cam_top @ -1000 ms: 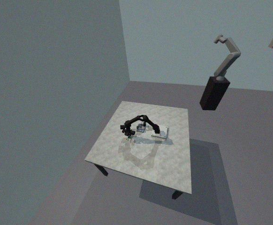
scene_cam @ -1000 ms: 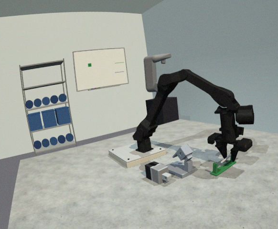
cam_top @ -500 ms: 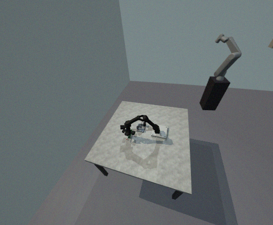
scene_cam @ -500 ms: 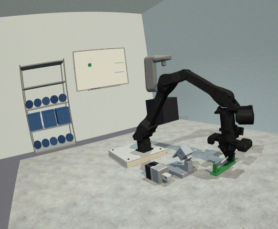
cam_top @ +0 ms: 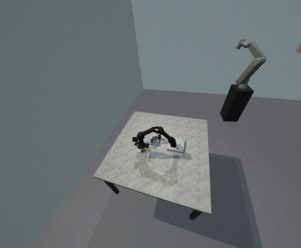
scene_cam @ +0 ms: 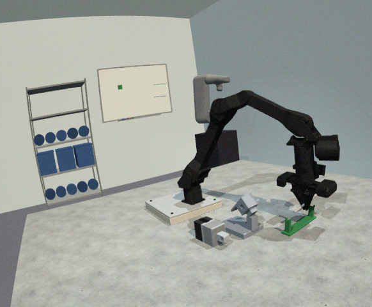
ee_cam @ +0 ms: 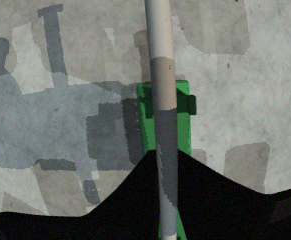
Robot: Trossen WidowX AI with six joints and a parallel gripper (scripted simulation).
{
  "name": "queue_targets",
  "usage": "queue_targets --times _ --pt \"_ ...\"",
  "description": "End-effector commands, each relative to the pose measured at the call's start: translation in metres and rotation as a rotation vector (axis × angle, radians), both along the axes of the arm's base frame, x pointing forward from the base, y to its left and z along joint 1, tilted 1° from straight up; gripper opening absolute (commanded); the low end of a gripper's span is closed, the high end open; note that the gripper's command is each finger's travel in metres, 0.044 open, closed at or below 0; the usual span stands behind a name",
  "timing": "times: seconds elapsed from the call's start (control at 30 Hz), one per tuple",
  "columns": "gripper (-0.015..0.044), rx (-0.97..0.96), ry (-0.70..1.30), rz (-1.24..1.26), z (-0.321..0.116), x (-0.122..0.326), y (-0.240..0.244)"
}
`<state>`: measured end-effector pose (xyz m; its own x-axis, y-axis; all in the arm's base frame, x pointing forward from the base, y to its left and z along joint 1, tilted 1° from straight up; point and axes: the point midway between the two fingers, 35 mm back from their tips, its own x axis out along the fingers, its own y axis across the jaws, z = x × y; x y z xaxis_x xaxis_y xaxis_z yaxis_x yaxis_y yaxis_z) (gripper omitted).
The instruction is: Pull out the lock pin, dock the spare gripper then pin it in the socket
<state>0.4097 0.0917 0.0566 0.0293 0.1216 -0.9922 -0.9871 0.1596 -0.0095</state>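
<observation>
My gripper (scene_cam: pixel 307 208) (ee_cam: pixel 163 156) points down and is shut on the white lock pin (scene_cam: pixel 298 208) (ee_cam: pixel 165 85). The pin runs lengthwise over the green rack (scene_cam: pixel 298 226) (ee_cam: pixel 183 132) and appears a little above its posts. The pin's red head is outside the wrist view. The grey mount (scene_cam: pixel 239 227) (cam_top: pixel 155 140) stands between the rack and the arm's base; its tilted square socket (scene_cam: pixel 248 202) is empty. The spare gripper (scene_cam: pixel 211 233), a black and grey block with a small pale spigot (scene_cam: pixel 222 237), lies on the table beside the mount.
The arm's white base plate (scene_cam: pixel 160 205) (cam_top: pixel 180 146) is behind the mount. The arm arches high above the mount. The rack's upright end posts (scene_cam: pixel 288 225) stand close under my fingers. The table (cam_top: pixel 155 181) has its edges well away from these things.
</observation>
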Motion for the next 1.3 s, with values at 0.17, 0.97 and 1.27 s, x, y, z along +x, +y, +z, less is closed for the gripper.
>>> queue_targets --times 0.17,0.97,1.27 --pt "0.0 -0.001 0.004 0.0 0.007 -0.001 0.0" --pt "0.0 -0.006 0.003 0.007 0.019 -0.005 -0.057" --pt "0.0 -0.007 0.004 0.008 0.011 -0.006 -0.059"
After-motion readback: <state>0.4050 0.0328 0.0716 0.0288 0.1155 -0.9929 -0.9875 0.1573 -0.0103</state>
